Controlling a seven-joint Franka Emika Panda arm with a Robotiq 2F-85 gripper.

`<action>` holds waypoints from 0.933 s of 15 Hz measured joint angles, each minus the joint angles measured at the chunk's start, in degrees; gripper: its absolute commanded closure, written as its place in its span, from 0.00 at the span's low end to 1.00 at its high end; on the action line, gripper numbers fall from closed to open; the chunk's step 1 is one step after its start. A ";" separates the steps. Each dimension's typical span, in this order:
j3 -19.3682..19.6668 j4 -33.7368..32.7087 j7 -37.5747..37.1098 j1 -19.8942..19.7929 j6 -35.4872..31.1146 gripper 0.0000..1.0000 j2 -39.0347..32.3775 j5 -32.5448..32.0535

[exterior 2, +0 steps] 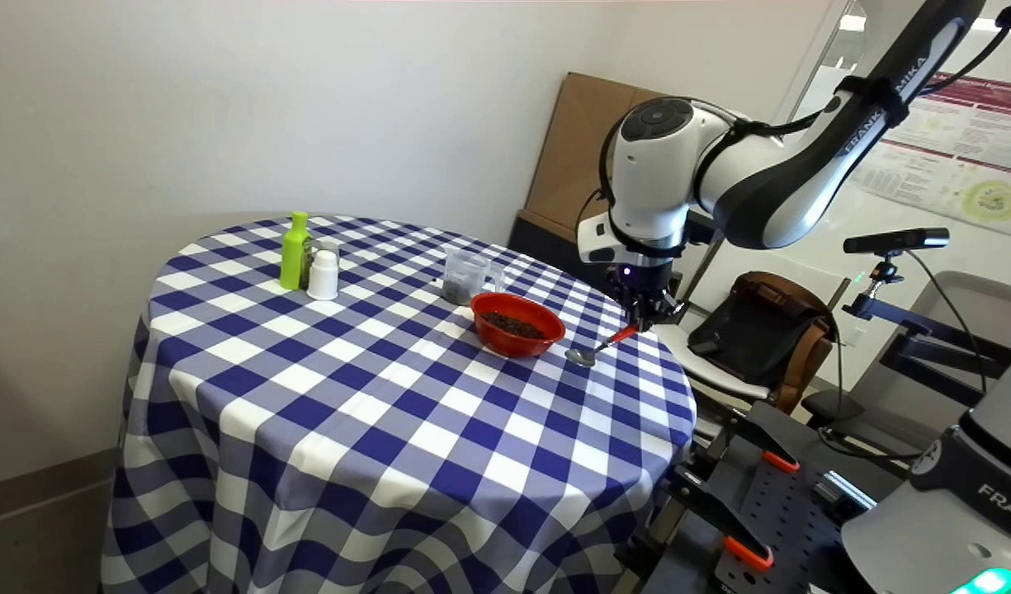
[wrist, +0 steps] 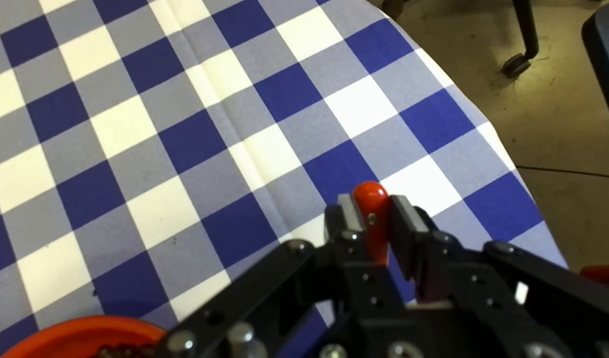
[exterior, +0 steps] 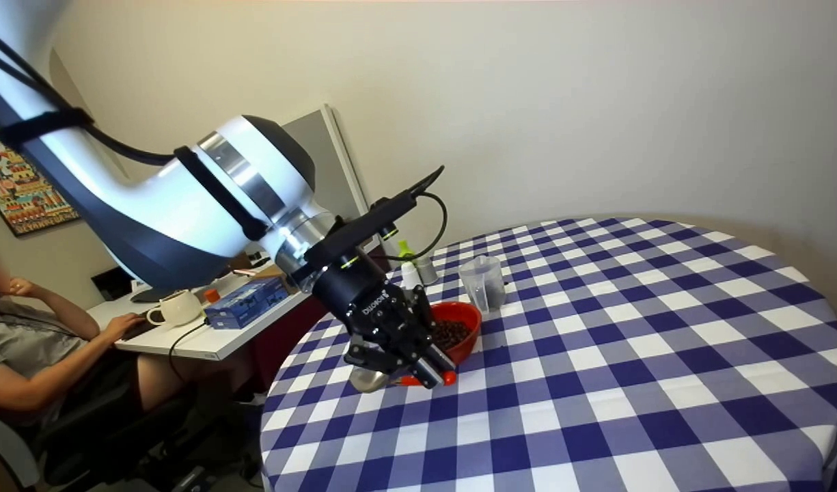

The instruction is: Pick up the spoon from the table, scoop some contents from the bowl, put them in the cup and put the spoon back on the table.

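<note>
My gripper (wrist: 377, 216) is shut on the orange-red handle of the spoon (wrist: 371, 196), near its end. In both exterior views the gripper (exterior: 434, 367) (exterior 2: 640, 318) is beside the red bowl, low over the table. The spoon's metal head (exterior: 369, 380) (exterior 2: 582, 356) sticks out free; I cannot tell whether it touches the cloth. The red bowl (exterior: 467, 345) (exterior 2: 505, 338) holds dark contents (exterior: 449, 334) (exterior 2: 513, 325); its rim (wrist: 80, 328) shows at the wrist view's bottom left. The clear cup (exterior: 482, 280) (exterior 2: 465, 276) stands upright behind the bowl with something dark low inside.
The round table (exterior: 616, 355) (exterior 2: 373, 355) has a checked cloth; its edge curves past the gripper in the wrist view. A green bottle (exterior 2: 293, 252) and a white bottle-like item (exterior 2: 323, 276) stand beyond the cup. A person sits at a desk (exterior: 227, 338) nearby.
</note>
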State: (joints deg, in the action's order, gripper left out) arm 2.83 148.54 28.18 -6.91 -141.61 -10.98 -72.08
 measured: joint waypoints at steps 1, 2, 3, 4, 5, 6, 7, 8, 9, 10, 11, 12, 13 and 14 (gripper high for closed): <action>0.00 -0.34 -2.21 0.09 0.01 0.95 -0.81 -0.35; 0.00 -0.71 -3.97 0.14 0.01 0.95 -1.69 -0.58; 0.00 -1.08 -5.36 0.18 0.02 0.95 -2.54 -0.69; 0.00 -1.43 -6.55 0.22 0.02 0.95 -3.40 -0.79; 0.00 -1.75 -7.53 0.26 0.02 0.95 -4.26 -0.91; 0.00 -1.99 -8.44 0.29 0.02 0.95 -5.09 -1.11; -0.01 -2.25 -9.27 0.32 0.02 0.95 -5.98 -1.33; -0.03 -2.49 -10.07 0.35 0.02 0.95 -6.90 -1.55; -0.07 -2.71 -10.75 0.37 0.02 0.95 -7.82 -1.71; -0.13 -2.99 -11.39 0.39 0.02 0.95 -8.74 -1.88; -0.19 -3.26 -11.83 0.40 0.02 0.95 -9.56 -1.95; -0.26 -3.59 -12.29 0.40 0.01 0.95 -10.35 -2.08; -0.32 -3.97 -12.71 0.40 0.01 0.95 -11.08 -2.27; -0.34 -4.38 -13.15 0.40 -0.03 0.95 -11.72 -2.49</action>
State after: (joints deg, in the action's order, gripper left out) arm 2.49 144.16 15.03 -6.50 -141.63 -22.70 -74.57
